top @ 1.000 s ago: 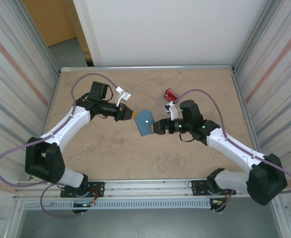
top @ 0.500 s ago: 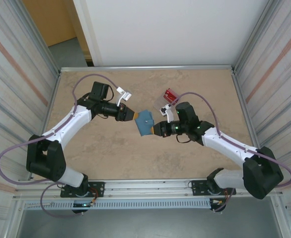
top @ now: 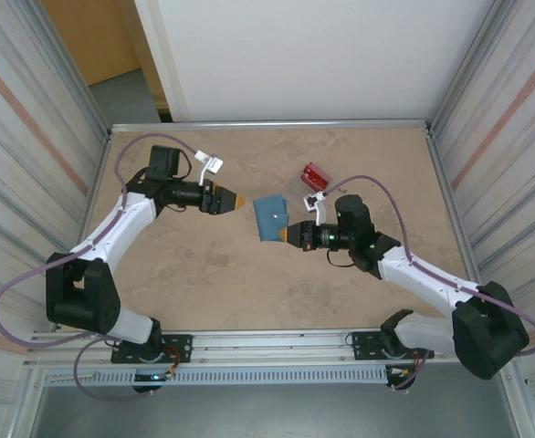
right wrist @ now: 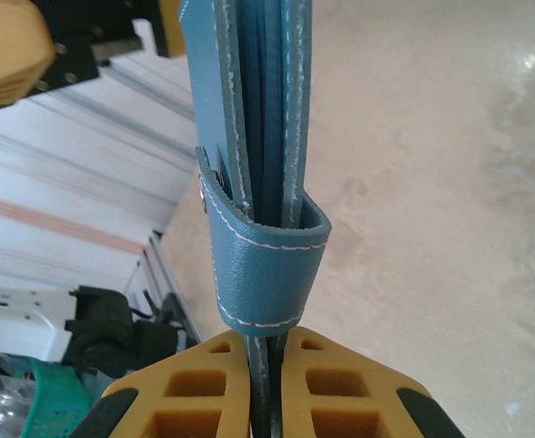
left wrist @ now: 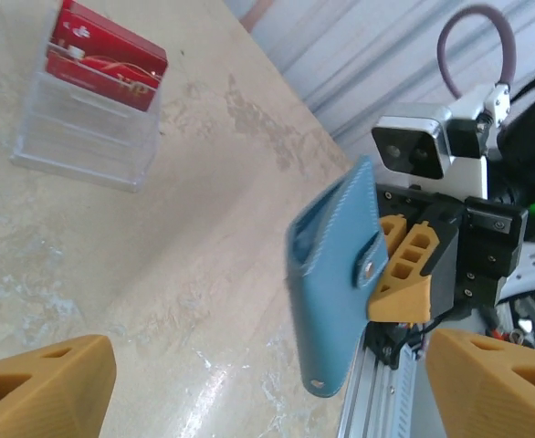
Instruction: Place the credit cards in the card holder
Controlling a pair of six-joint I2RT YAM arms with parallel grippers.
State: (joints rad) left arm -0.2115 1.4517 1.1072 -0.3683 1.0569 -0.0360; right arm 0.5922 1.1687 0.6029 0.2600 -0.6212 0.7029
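Note:
The teal-blue card holder hangs closed just above the table's middle, its tab snapped shut. My right gripper is shut on its edge; in the right wrist view the card holder stands edge-on between the yellow fingers. My left gripper is open a short way to the left of it, holding nothing. From the left wrist, the card holder is ahead, apart from my wide-set left gripper. The red credit cards stand in a clear case.
The clear plastic case sits on the tan table behind the right arm's wrist. Metal-framed walls close in both sides. A rail runs along the near edge.
My left gripper opened, let go of the card holder and drew back to the left. My right gripper closed on the card holder's edge and now carries it alone.

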